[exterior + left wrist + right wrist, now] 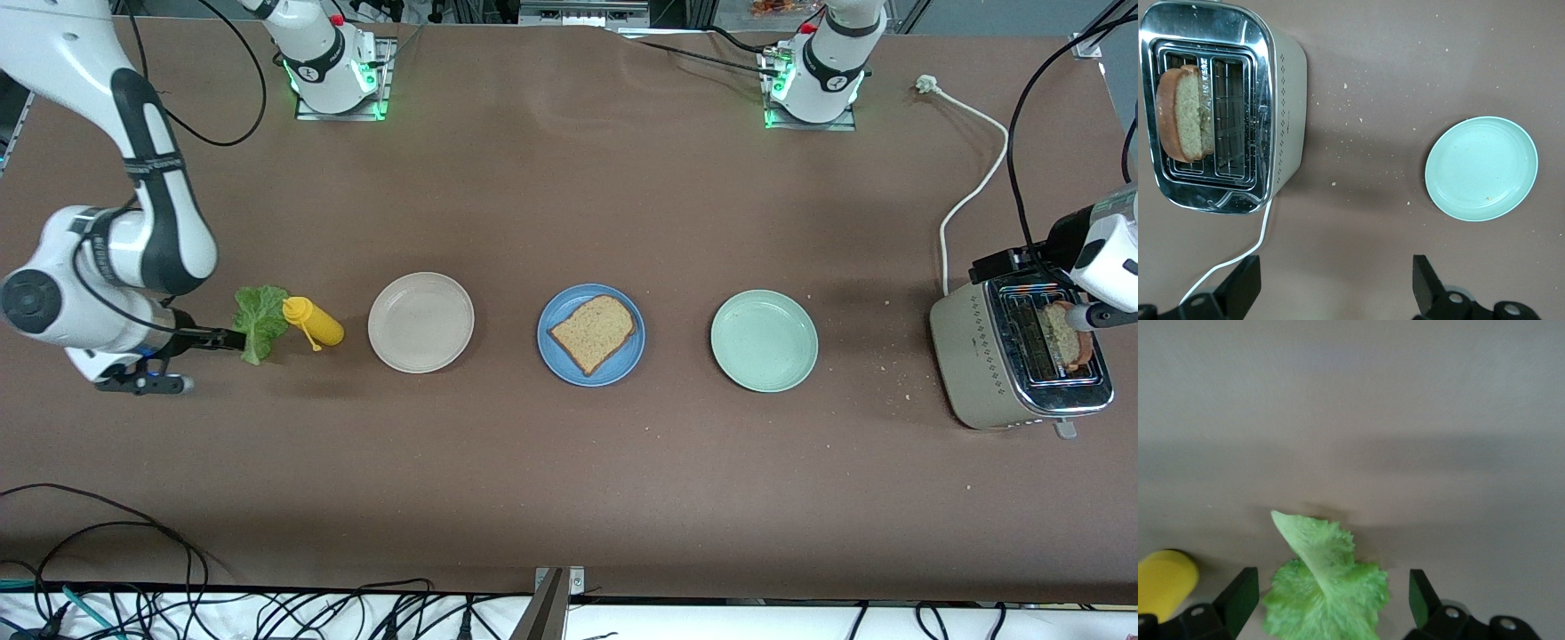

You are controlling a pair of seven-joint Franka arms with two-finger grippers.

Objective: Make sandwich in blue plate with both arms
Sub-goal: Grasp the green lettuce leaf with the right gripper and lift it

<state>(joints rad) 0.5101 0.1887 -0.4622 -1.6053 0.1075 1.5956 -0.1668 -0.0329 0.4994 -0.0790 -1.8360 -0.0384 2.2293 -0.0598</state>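
One brown speckled toast slice [594, 332] lies flat on the blue plate [557, 356] at the table's middle. A second slice [1061, 331] [1185, 113] stands in a slot of the toaster [969, 347] [1286, 113] at the left arm's end. My left gripper [1092, 316] [1335, 285] hangs open above the toaster, with only bare table between its fingers. The ruffled green lettuce leaf [260, 322] [1328, 593] lies on the table at the right arm's end. My right gripper [233, 338] [1331, 600] is low and open, its fingers on either side of the leaf.
A yellow squeeze bottle [313, 322] [1163, 583] lies right beside the lettuce. A beige plate [420, 322] and a pale green plate [764, 340] [1481, 168] flank the blue one. The toaster's white cord [973, 191] [1238, 257] runs across the table. Crumbs dot the table near the toaster.
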